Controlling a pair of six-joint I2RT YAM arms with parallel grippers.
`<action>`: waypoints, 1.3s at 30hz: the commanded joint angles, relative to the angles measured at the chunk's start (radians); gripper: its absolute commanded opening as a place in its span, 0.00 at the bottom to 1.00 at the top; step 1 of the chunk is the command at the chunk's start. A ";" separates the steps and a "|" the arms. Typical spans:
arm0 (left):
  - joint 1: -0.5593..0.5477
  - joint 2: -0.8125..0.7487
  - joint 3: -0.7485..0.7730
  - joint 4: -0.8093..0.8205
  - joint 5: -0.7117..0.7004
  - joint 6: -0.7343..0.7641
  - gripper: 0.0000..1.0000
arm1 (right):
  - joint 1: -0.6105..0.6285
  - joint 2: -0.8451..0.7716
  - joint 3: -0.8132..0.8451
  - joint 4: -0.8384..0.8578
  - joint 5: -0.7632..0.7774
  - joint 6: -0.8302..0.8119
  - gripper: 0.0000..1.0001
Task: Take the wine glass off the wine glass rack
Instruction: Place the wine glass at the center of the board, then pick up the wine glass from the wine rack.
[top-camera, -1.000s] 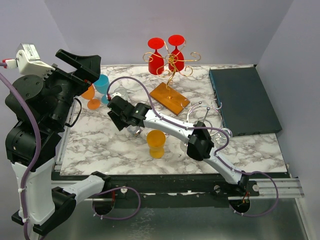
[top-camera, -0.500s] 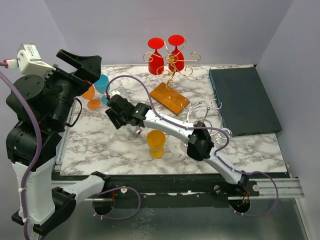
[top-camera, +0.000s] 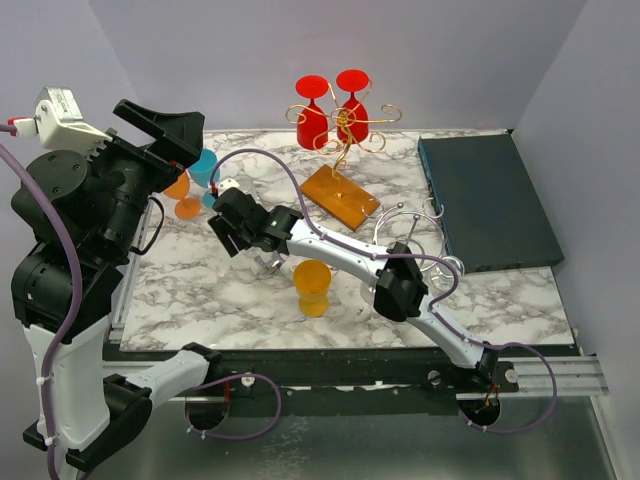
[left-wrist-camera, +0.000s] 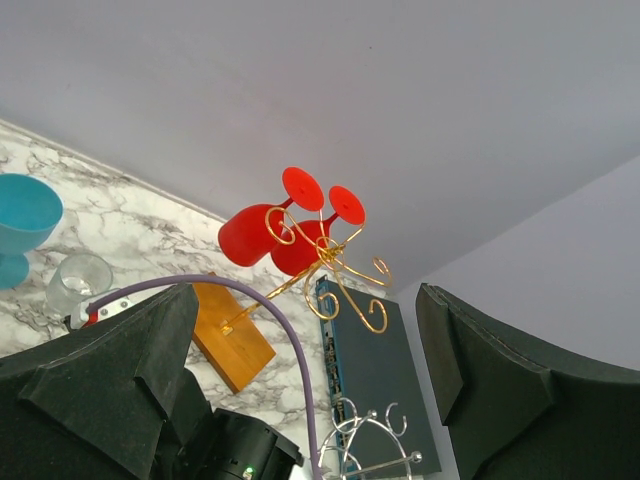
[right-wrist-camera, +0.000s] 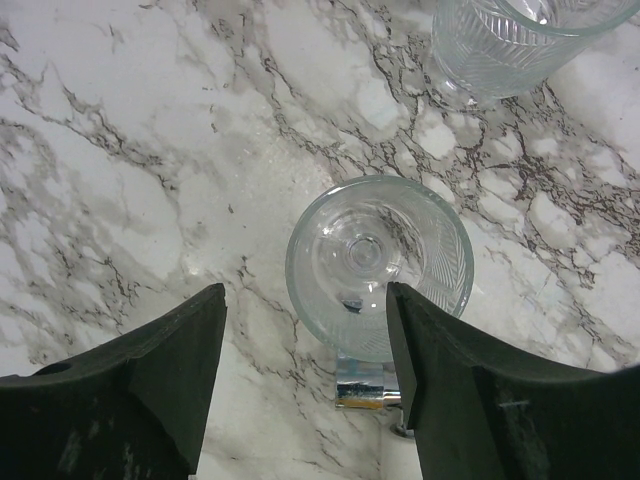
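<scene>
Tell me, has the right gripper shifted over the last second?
Yes. The right gripper has edged slightly left and toward the far side, away from the orange cup and nearer the blue glass.

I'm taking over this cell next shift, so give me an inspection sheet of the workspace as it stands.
Surface: marble tabletop, no spills seen.
Job's things: gold rack on a wooden base, two red wine glasses hanging upside down on it; clear glass upright on the table.
Clutter: orange glass, blue glass, second orange glass, second clear glass, silver wire rack, dark blue box.
Grippers: left gripper open, raised, empty; right gripper open above the clear glass.
Cables: purple cable arcs above the right arm.
Surroundings: plain lilac walls.
</scene>
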 joint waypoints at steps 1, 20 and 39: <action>0.002 -0.008 -0.006 0.013 0.018 -0.004 0.99 | 0.008 -0.008 0.012 0.012 0.022 -0.004 0.71; 0.002 0.009 0.001 0.024 0.048 -0.028 0.99 | 0.016 -0.172 -0.019 0.065 0.021 0.013 0.80; 0.002 0.099 0.125 0.027 0.119 -0.086 0.99 | 0.013 -0.462 -0.068 0.029 -0.004 0.074 0.90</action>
